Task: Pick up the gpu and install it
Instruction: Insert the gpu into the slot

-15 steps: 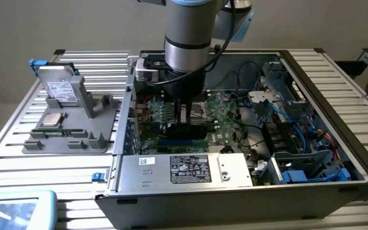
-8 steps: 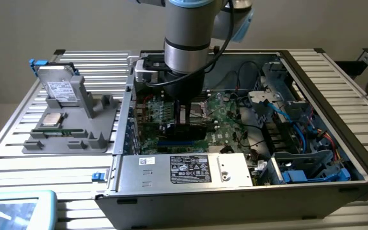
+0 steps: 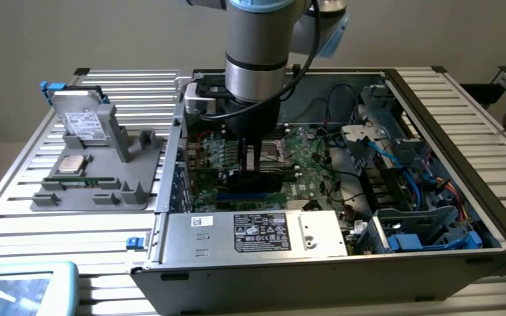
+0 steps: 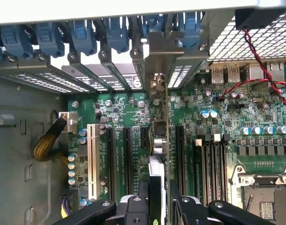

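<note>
The plainest writing in here is the black-and-white label [image 3: 262, 232] on the silver power supply cover [image 3: 319, 236], along the near edge of the open computer case [image 3: 464, 122]. It carries rows of marks and print, but I cannot read a word of it. A small white sticker [image 3: 202, 220] sits just beside it, on the exterior view's left, equally unreadable. Outside the case, on that same side, a grey fixture [image 3: 139, 187] props up a silver hard drive [image 3: 84, 122] with a white label, whose text I cannot make out either.

The arm [image 3: 255, 49] reaches straight down into the case, with the gripper [image 3: 257, 157] low over the green motherboard [image 3: 310, 161]. In the wrist view the black fingers [image 4: 143, 190] are drawn in against both faces of the gpu [image 4: 156, 164] and pinch it between them. The gpu stands on edge among the black expansion slots [image 4: 126, 159]. Its silver end bracket [image 4: 155, 82] meets the rear wall below the blue clips [image 4: 82, 35]. Whether its lower edge is seated in a slot, I cannot tell.
</note>
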